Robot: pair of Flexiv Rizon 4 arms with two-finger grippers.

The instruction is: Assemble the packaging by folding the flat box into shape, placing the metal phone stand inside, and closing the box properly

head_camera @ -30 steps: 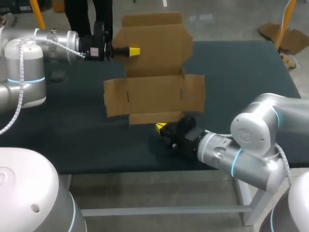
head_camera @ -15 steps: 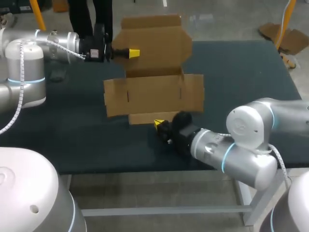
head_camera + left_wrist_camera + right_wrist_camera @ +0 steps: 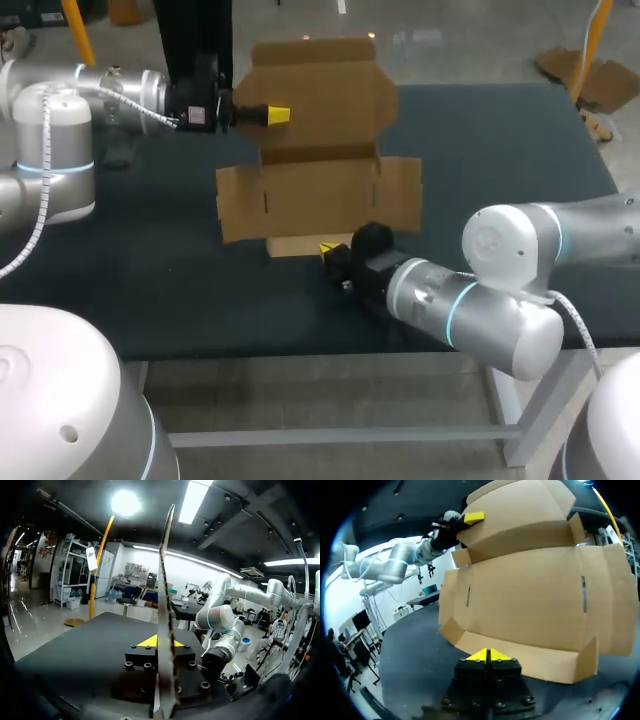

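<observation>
Firmly pinches the lid panel point(image 3: 322, 88) of the cardboard box point(image 3: 320, 195) in the left gripper point(image 3: 272, 114), one yellow tip on each face of the sheet, close to the panel's left edge. From the left wrist, shows the cardboard edge-on, rising straight up between the fingers with yellow visible on both sides. Holds the lid raised and leaning slightly back at the far side of the box, above the wide main panel, itself propped on a slant, with a side flap point(image 3: 240, 212) spread out at each end and two narrow slots cut near the folds. Has the left arm point(image 3: 110, 85) stretched level from the left over the dark table point(image 3: 140, 270). Nearer the camera, presents the right gripper point(image 3: 331, 250) pressed fully closed, yellow tips touching and nothing between them, low over the table just before the box's front flap point(image 3: 295, 243). From the right wrist, looks straight at that low flap just ahead of the closed tips, with the main panel sloping up behind it and the left gripper's yellow tip on the lid's edge beyond. Sets the right arm point(image 3: 500, 290) low along the table's near edge, coming in from the right.
</observation>
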